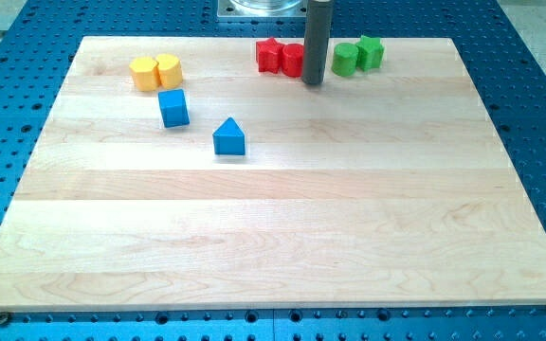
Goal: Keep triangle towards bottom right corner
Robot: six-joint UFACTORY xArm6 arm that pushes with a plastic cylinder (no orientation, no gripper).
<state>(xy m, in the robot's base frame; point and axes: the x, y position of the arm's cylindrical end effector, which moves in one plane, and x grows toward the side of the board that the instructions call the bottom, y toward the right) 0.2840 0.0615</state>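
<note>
My tip (312,82) touches the tabletop (273,237) above and right of the blue triangle (228,138), beside the red blocks (281,57). I carry no jaws.

Pale wood board (273,227), smooth matt grain in strips, blue perforated metal table (529,85), matt dark rod (315,38), blue triangle (228,137) smooth, plastic-looking.
</note>
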